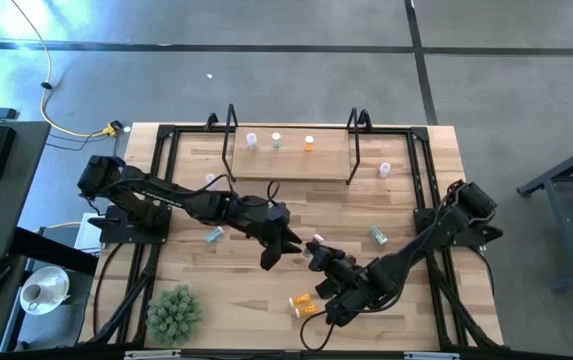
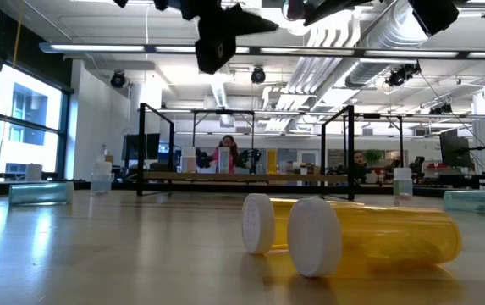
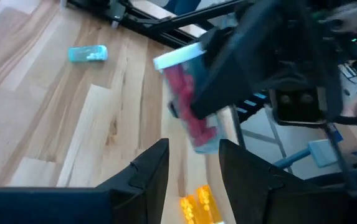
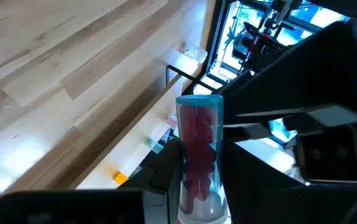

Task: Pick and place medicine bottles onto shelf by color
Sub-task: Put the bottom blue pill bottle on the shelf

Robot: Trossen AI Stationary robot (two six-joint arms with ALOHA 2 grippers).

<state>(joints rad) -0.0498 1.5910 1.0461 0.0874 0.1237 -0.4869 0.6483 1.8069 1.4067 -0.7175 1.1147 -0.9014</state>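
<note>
A small clear-walled medicine bottle (image 4: pixel 197 146) full of red-pink pills hangs above the middle of the table, with my right gripper (image 1: pixel 320 254) shut on it. My left gripper (image 3: pixel 194 163) is open just to its left (image 1: pixel 284 243); its fingers stand right before the bottle's near end (image 3: pixel 202 142), and I see no touch. Three bottles stand on the shelf (image 1: pixel 291 165) at the far side. Two orange bottles (image 1: pixel 304 304) lie side by side near the front edge. Teal bottles lie at the left (image 1: pixel 214 236) and right (image 1: pixel 378 235). My right gripper pinches the bottle's side walls (image 4: pixel 184 171) between its two fingers. The bottle lies across the fingertips, and its ends stick out on either side of them. It comes slanting down from the table's right side. The bottle is lifted clear of the table.
A whitish bottle (image 1: pixel 384 170) stands right of the shelf. A green spiky plant ball (image 1: pixel 174 312) sits at the front left corner. Black frame rails (image 1: pixel 161 190) run along both sides of the table. Bare wood lies between the shelf and the grippers.
</note>
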